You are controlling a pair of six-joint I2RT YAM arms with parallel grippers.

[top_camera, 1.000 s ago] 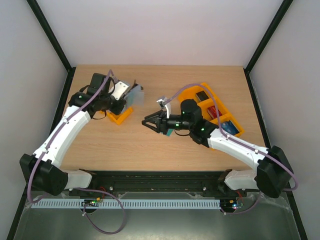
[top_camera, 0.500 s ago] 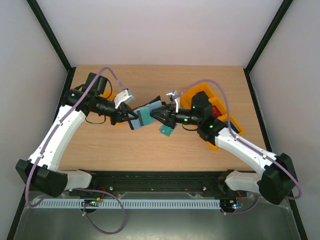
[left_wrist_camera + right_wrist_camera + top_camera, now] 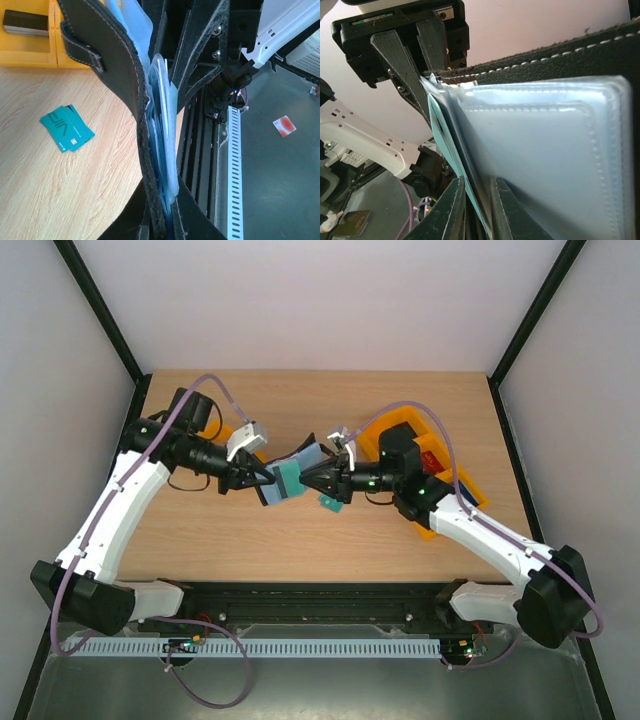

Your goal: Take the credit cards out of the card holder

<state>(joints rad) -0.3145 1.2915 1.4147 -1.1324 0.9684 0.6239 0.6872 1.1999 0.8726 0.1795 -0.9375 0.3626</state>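
The card holder (image 3: 115, 60) hangs open above the middle of the tabletop (image 3: 50, 190). The left jaws are clamped tight on its black, white-stitched leather cover, and its glossy blue-grey plastic sleeves fan out toward the right arm. The right jaws stand narrow, one on each side of the edge of a thin teal card (image 3: 449, 145) that pokes out from the sleeves; I cannot tell whether they press it. Loose teal cards (image 3: 67, 128) lie flat on the wood-grain tabletop below.

black card holder (image 3: 115, 65), teal cards (image 3: 66, 127) — orange tray (image 3: 400, 425)
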